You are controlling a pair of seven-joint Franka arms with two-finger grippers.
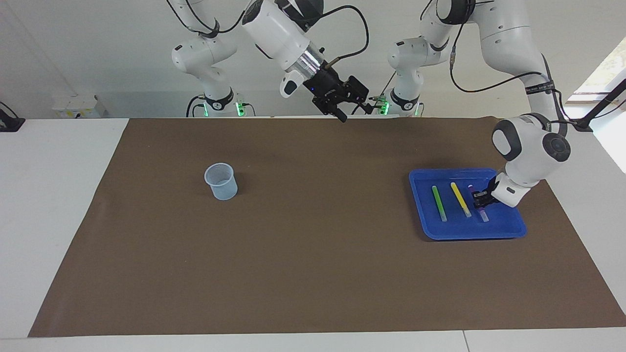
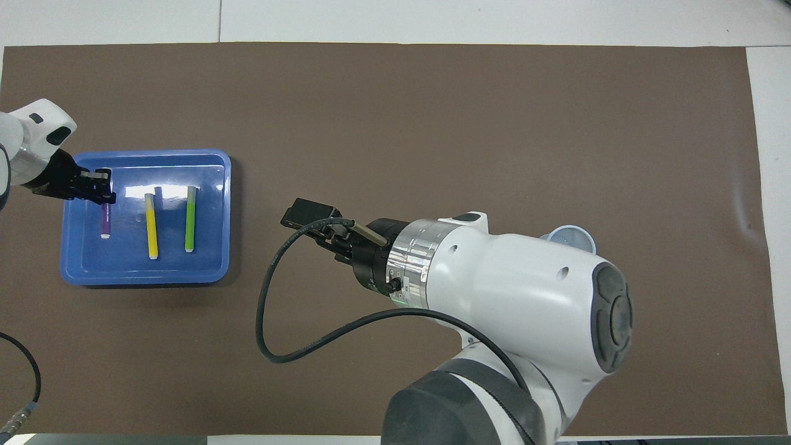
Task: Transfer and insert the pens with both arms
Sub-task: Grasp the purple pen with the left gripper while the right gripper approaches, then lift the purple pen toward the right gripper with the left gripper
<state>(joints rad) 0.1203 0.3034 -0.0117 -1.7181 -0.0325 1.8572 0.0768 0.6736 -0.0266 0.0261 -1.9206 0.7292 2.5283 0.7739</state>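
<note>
The left gripper (image 1: 480,196) is a little way above the blue tray (image 1: 508,230), at the left arm's end of the table. Its fingers are pressed together on the purple pen (image 2: 105,221), near the end of the pen that points away from the robots. The pen seems a little raised above the tray floor, but I cannot tell if its other end touches the tray.

The yellow pen (image 2: 151,225) lies flat in the tray just beside the purple one, and the green pen (image 2: 190,219) lies beside the yellow one, toward the middle of the table. All three pens are almost parallel and do not touch each other.

The right gripper (image 1: 341,103) hangs high in the air over the middle part of the brown mat (image 1: 313,274), with its fingers spread and nothing between them.

A small clear cup (image 1: 221,181) stands upright on the mat toward the right arm's end, well apart from the tray.
</note>
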